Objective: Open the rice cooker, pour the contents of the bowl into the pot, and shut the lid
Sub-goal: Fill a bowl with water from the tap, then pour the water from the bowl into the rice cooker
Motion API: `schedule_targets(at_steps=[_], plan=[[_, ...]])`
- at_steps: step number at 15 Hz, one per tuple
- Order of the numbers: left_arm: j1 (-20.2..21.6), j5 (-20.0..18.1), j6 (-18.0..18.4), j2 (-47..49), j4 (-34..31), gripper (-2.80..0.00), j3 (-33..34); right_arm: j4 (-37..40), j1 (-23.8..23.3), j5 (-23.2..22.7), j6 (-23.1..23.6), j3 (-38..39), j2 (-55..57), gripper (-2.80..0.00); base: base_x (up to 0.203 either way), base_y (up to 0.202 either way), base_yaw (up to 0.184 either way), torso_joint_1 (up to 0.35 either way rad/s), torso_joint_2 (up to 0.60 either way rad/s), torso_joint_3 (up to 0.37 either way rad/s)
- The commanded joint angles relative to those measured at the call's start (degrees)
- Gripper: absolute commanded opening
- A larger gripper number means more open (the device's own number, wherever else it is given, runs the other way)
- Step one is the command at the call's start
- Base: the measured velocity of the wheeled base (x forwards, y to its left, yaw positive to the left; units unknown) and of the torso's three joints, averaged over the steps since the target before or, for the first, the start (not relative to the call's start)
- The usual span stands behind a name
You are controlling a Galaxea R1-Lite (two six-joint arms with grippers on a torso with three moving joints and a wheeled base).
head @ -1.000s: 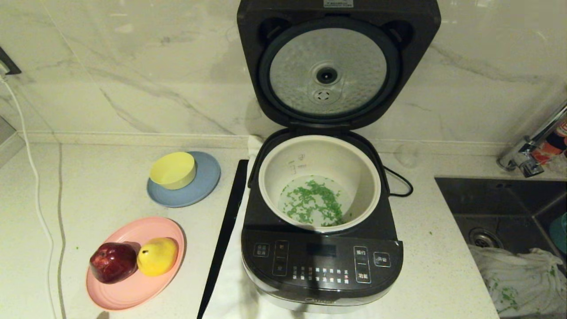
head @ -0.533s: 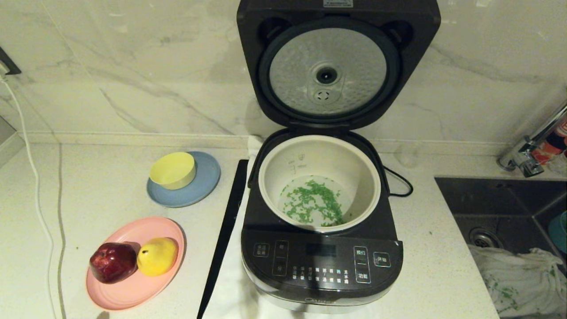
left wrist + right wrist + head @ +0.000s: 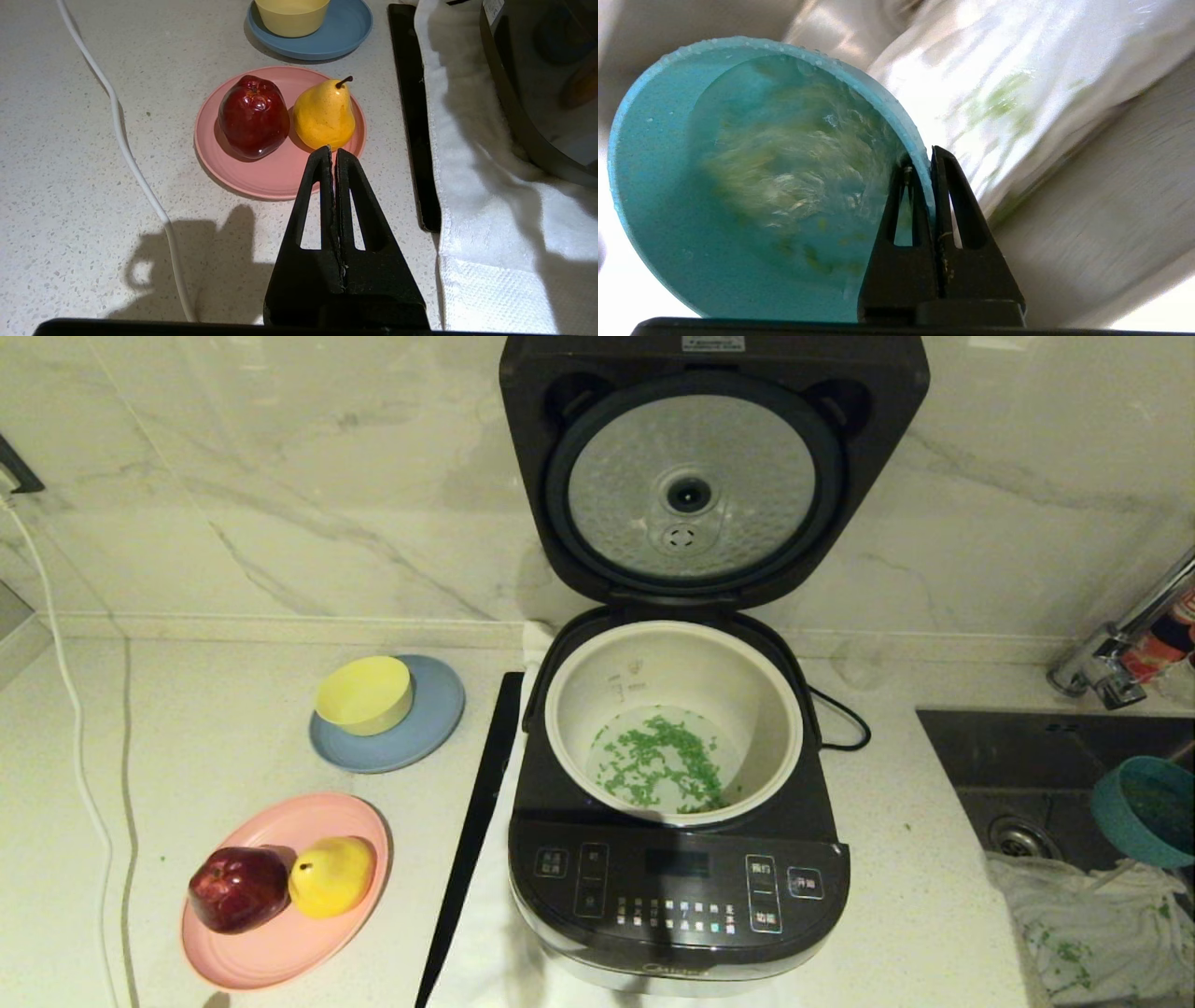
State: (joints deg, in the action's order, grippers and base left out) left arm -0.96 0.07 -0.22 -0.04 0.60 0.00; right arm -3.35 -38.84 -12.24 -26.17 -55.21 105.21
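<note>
Right gripper [image 3: 924, 161] pinches the rim of the small teal-blue round bowl [image 3: 738, 186], held roughly upright over the dark steel sink [image 3: 1046, 756], with water and bits of chopped green inside. Left gripper [image 3: 332, 150], pressed together, hovers near the pink plate [image 3: 261, 177] on the worktop [image 3: 187, 728].

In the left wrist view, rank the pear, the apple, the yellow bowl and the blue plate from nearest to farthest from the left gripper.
Left gripper, shut, parked above the counter:
1. Pear, just beyond the fingertips on the pink plate.
2. Apple, beside the pear on that plate, off to one side.
3. Blue plate and yellow bowl standing on it: farthest, too close to call.
</note>
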Motion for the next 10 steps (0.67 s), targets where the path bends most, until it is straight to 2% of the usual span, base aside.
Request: schedule_targets(at_steps=[1,5,8,10], plan=[[0.0,0.0,0.0,0.0,0.0,-2.8,0.2,4.8,7.1,0.9,-0.1,2.6,-11.7,-2.8,0.0,0.0,0.0,0.0,0.0,0.0],[0.0,0.0,0.0,0.0,0.0,-2.8,0.2,20.0,22.6,6.0,-0.1,-0.2,-20.9,-2.8,0.0,0.0,0.0,0.0,0.0,0.0],[0.0,0.0,0.0,0.0,0.0,-2.8,0.2,25.8,35.0,11.2,-0.7,-2.0,-24.4,-2.8,0.0,0.0,0.0,0.0,0.0,0.0],[0.0,0.0,0.0,0.0,0.0,-2.8,0.2,29.0,43.5,13.7,-3.3,-4.1,-25.7,-2.8,0.0,0.0,0.0,0.0,0.0,0.0]])
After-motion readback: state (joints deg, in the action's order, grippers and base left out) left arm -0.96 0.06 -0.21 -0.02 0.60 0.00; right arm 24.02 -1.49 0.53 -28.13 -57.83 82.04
